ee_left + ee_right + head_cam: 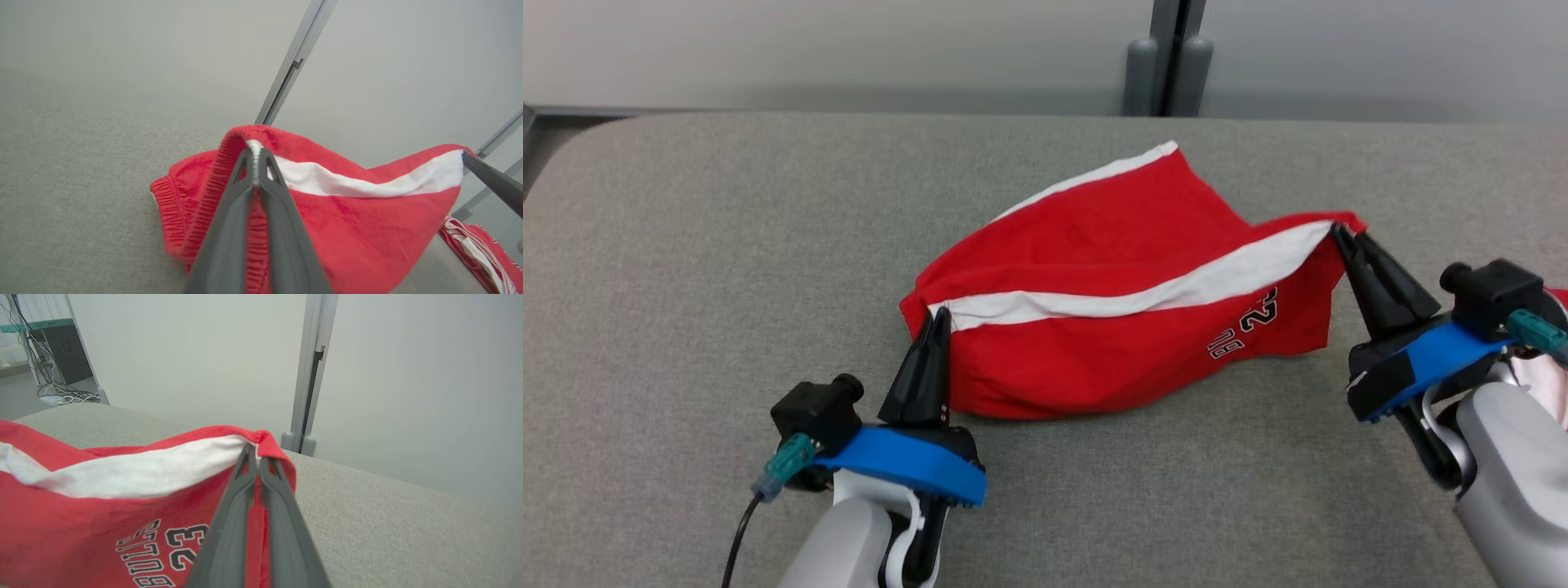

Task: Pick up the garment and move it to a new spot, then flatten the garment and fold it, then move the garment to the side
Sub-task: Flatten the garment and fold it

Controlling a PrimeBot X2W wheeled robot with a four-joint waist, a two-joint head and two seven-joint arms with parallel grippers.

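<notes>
We pinch the red jersey shorts with a white side stripe (1094, 359) at both stripe ends: left gripper (938, 318) on the ribbed waistband (204, 196), right gripper (1342, 235) on the hem (271, 447). The cloth sags onto the grey fabric tabletop (686, 286). Flattening seems in hand; next, we draw it taut and lower evenly.

One red garment (1094, 269) lies on the one grey surface (727, 245), right of its middle. It carries two white stripes (1143, 298) and one patch of black-and-white lettering (1245, 327). There are two grippers, each with two dark fingers: the left gripper (938, 314) toward the front edge and the right gripper (1339, 233) toward the right edge. One second red-and-white cloth (482, 253) sits near the right edge. Two rounded grey post feet (1141, 73) stand past the far edge
</notes>
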